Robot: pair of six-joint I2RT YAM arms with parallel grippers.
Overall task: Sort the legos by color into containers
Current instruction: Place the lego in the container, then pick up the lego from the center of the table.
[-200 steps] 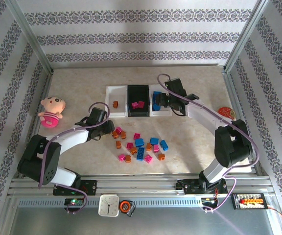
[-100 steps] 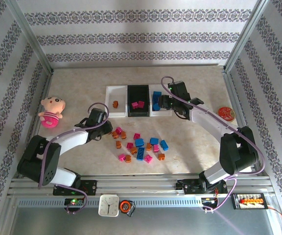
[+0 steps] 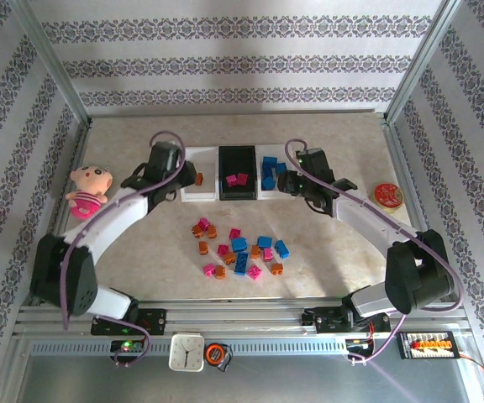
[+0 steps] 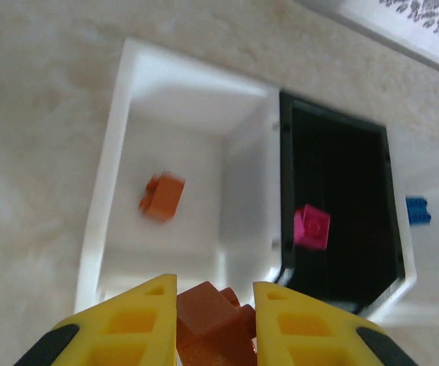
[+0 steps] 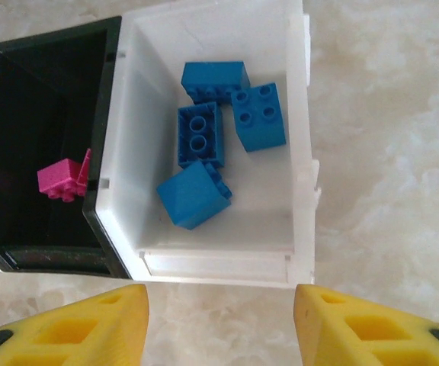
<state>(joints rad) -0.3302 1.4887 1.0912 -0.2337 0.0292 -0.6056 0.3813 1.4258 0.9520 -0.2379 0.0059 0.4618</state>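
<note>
An orange brick (image 4: 203,311) is gripped by the left hand (image 4: 216,291) over the inside of the left white tray, so it should drop in; the right hand (image 5: 219,305) is open.

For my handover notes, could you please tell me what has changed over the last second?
The left gripper closed on an orange-brown brick at the loose pile and carried it to the left white tray. The right gripper, open, drew back from the right white tray. Sorted bricks and doll stayed put.
</note>
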